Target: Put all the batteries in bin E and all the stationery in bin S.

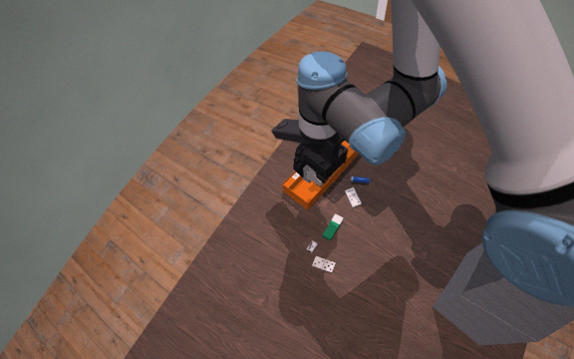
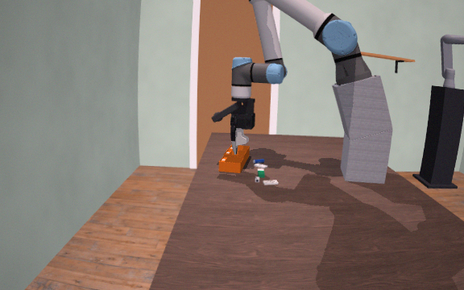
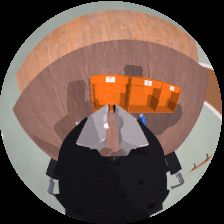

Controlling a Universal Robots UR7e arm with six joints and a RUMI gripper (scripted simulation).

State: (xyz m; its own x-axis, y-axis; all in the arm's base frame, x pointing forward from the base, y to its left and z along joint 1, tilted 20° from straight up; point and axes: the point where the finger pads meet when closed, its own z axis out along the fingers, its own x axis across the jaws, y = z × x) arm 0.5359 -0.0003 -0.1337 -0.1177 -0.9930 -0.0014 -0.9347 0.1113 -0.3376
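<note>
My arm reaches out from its grey pedestal (image 2: 366, 137) over the dark wood-grain table (image 2: 256, 242), elbow high, forearm sloping down, and my wrist turns so that my gripper (image 2: 238, 146) points straight down above the orange bins (image 1: 301, 193). My fingers are drawn almost fully together; in the wrist view something thin and brownish shows between them, but I cannot tell what it is, or whether I hold anything.

The bins form 1 long, boxy orange block with 3 open compartments in a row, each carrying a small white label I cannot read. It stands upright near the table's far left edge, and my fingertips hang over the left end compartment as the wrist view shows it.

On the table just beside the bins lies a small blue cylindrical battery (image 1: 360, 179). Near it is a flat white card with dots (image 1: 353, 196). Closer to the camera lies a green block with a white end (image 1: 332, 226), then a tiny grey-white piece (image 1: 311, 245) and a second dotted white card (image 1: 323, 264). All lie apart from one another.
</note>
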